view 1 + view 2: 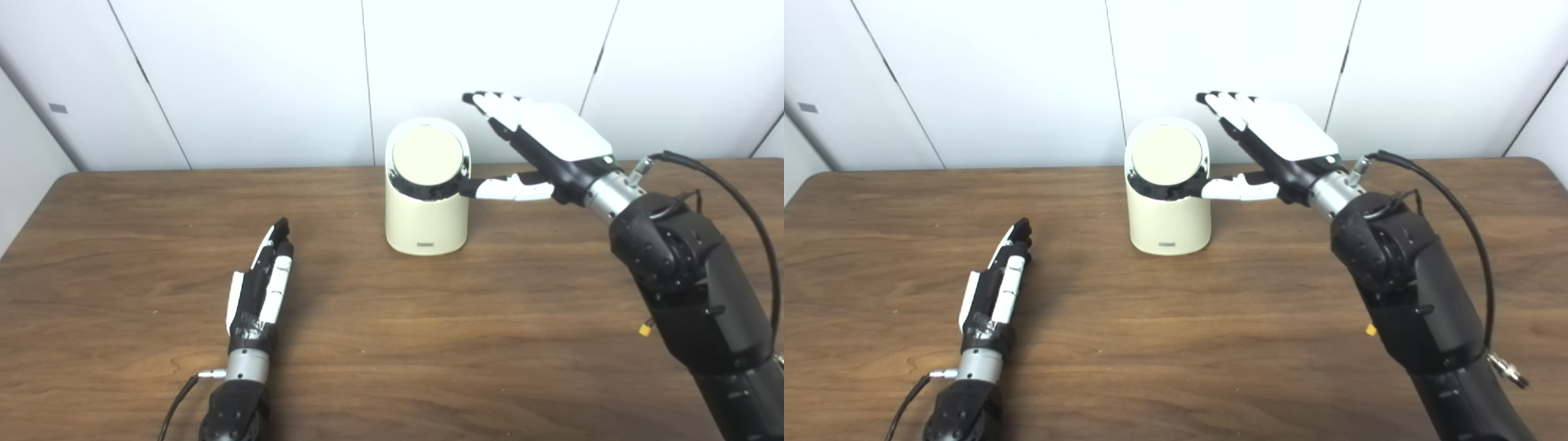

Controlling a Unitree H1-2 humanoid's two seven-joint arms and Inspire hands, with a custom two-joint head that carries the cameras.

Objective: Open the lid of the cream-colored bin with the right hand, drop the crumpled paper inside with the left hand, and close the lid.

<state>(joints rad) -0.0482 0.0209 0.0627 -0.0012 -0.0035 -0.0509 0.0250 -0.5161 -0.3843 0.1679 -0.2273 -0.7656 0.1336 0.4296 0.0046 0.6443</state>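
Observation:
The cream-colored bin [427, 214] stands upright at the back middle of the table, its round slanted lid [427, 155] down and shut. My right hand [542, 144] is raised just right of the bin, open, fingers stretched up and toward the wall, thumb pointing at the bin's upper right rim and touching or nearly touching it. My left hand [261, 286] lies low over the table at the front left, on its edge with fingers straight and together, holding nothing. No crumpled paper shows in either view.
The brown wooden table [429, 343] stretches wide in front of the bin. White wall panels [257, 79] stand close behind its far edge. A cable [744, 208] loops over my right forearm.

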